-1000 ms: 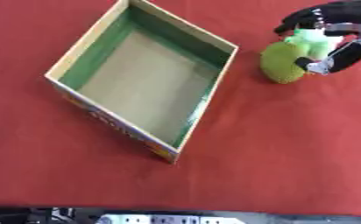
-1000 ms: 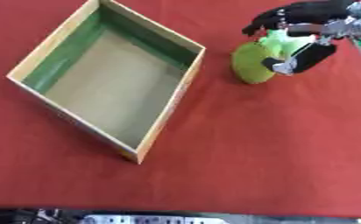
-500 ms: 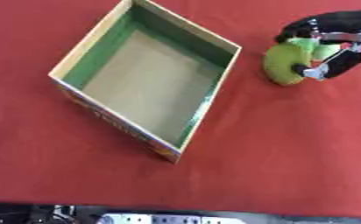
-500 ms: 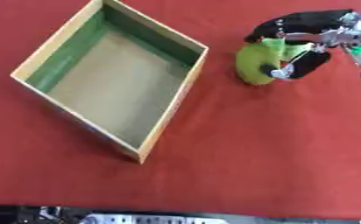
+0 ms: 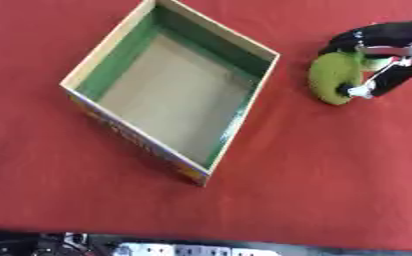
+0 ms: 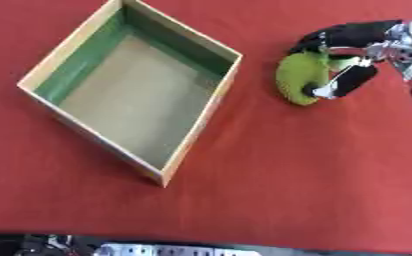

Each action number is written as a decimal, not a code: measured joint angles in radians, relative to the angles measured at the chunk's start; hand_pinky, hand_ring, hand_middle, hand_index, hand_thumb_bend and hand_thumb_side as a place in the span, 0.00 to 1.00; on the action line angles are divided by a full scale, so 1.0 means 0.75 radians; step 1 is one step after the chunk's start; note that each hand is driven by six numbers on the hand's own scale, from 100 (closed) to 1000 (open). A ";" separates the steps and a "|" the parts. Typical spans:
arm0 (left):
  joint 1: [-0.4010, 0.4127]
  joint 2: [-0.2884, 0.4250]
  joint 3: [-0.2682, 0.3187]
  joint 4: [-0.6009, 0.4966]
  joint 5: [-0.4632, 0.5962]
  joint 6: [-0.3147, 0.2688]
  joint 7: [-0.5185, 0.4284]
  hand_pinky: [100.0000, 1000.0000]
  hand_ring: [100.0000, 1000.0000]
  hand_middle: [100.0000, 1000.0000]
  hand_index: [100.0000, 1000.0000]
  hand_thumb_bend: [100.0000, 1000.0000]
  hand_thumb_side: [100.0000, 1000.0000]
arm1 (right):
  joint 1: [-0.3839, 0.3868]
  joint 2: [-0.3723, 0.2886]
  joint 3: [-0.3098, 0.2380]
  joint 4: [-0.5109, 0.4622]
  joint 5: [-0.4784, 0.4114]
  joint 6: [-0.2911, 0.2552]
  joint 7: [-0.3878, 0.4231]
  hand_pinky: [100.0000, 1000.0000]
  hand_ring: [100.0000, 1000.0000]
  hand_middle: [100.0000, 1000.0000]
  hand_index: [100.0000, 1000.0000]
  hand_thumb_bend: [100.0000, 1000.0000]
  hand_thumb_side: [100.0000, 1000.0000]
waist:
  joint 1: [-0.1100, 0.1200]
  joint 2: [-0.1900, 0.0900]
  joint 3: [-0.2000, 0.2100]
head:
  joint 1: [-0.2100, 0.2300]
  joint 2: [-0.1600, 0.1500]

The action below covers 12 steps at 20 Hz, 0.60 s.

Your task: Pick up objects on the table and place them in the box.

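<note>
The right robot hand [image 6: 354,57] has its open fingers and thumb around a green object [image 6: 299,76], which is lying on the red surface [image 6: 297,165] just right of the open box [image 6: 131,85], apart from its rim.

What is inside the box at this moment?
Nothing shows inside the box: only its bare brown floor and green inner walls. The green object is outside it, on the red table, with the right hand open around it.
</note>
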 measured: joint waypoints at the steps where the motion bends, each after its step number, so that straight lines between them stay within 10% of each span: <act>1: 0.000 0.000 0.000 0.000 0.000 0.000 -0.001 0.83 0.76 0.67 0.88 0.06 0.69 | -0.001 0.004 0.000 0.004 0.001 -0.003 -0.003 0.95 1.00 0.58 0.82 0.00 0.37 | 0.000 0.000 0.000 | 0.000 0.000; 12: 0.000 0.000 -0.006 0.000 0.001 0.001 -0.001 0.83 0.76 0.67 0.88 0.05 0.70 | 0.020 0.007 -0.018 -0.062 -0.275 0.002 -0.025 0.83 0.90 0.38 0.63 0.00 0.21 | 0.000 0.000 -0.007 | -0.032 0.000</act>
